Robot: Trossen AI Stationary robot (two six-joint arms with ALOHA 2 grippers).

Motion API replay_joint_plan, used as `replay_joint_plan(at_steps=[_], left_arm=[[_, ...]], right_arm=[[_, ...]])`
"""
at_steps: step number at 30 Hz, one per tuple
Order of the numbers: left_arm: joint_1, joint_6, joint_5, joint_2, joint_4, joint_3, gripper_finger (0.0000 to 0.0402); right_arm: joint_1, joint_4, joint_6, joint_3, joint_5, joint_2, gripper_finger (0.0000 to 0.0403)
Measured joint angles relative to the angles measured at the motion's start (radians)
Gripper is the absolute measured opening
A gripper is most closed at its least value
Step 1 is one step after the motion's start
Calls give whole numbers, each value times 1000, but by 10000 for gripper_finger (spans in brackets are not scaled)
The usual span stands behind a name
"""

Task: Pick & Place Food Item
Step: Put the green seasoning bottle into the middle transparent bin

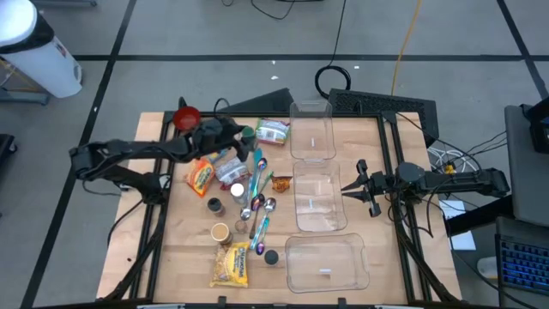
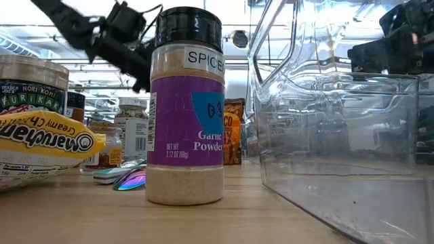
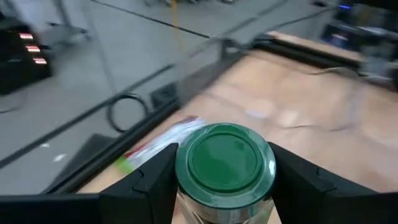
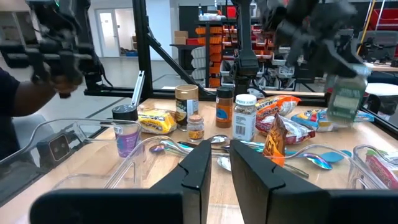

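Note:
My left gripper (image 1: 238,134) is shut on a clear jar with a green lid (image 3: 225,163), above the food pile at the table's far left. In the right wrist view the jar (image 4: 343,94) hangs clear above the packets. My right gripper (image 1: 346,190) is shut and empty, pointing toward the table's left over the middle clear container (image 1: 319,204). In the low view my left gripper (image 2: 139,57) is partly hidden behind the garlic powder bottle (image 2: 186,108), and so is the jar. My left gripper pinches the jar between its two fingers (image 3: 146,186), one on each side of the jar just below the green lid's rim (image 3: 186,186). The jar stands upright in the hold, its lid up, lifted clear of the table.
Three clear containers (image 1: 310,137) (image 1: 326,262) stand in a row right of centre. Spoons (image 1: 257,193), an orange packet (image 1: 201,176), a noodle packet (image 1: 232,264), spice jars (image 1: 214,206) and a red bowl (image 1: 186,117) crowd the left half. A person's arm (image 4: 25,99) shows beyond the table.

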Motion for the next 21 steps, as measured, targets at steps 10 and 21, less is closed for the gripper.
replay_joint_plan(at_steps=[10,21], left_arm=[[-161,197,242,-2,82,71,209],[-278,233,419,-2,138,72,209]], right_arm=[[0,0,0,0,0,0,50],[6,187,14,0,-3,0,50]])
